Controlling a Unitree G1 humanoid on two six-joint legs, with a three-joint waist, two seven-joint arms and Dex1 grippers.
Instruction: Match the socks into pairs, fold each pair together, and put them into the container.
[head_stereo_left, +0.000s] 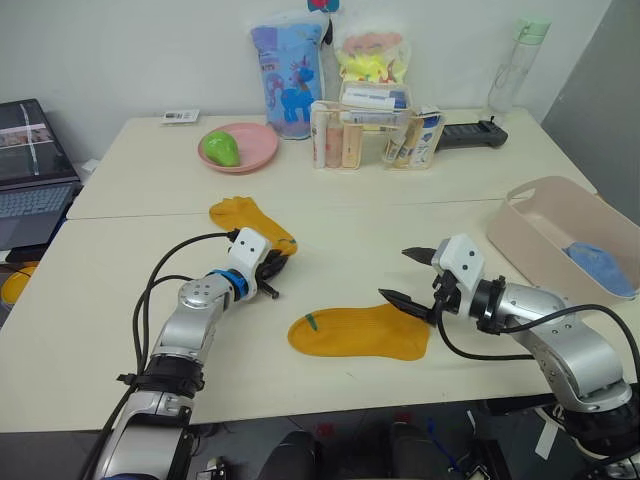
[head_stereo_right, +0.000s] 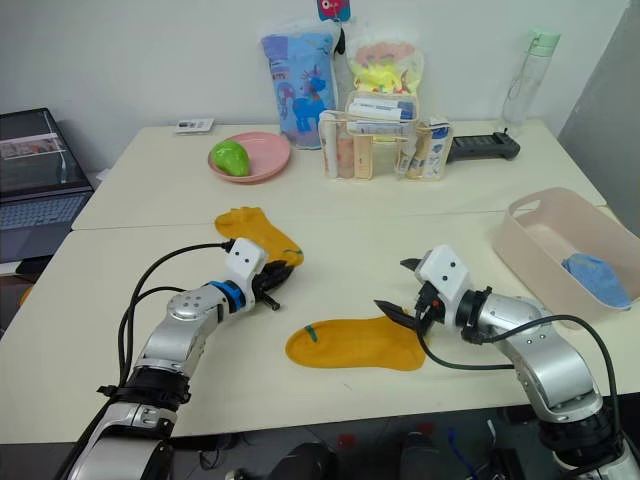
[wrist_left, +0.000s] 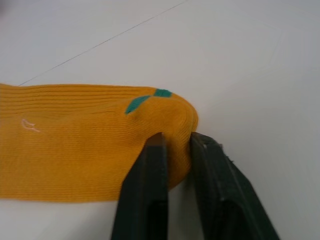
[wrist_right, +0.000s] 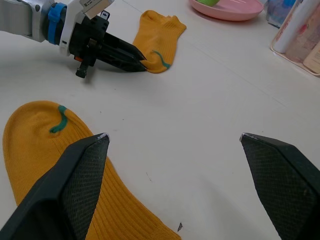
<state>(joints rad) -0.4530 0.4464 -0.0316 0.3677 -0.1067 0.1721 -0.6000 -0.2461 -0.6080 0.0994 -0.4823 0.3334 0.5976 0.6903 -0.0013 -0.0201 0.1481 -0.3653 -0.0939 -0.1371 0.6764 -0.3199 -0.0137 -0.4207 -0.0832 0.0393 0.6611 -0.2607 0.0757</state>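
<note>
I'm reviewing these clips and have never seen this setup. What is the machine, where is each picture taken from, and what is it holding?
A two-armed humanoid robot is sorting socks on a table. Two pictures come from its head, looking down; the other two from cameras on each wrist. The left pincer is shut on the toe of the far yellow sock. The right pincer is open above the near yellow sock, holding nothing. A blue sock already lies in the beige bin. A pink plate and an organizer of bottles stand behind.
</note>
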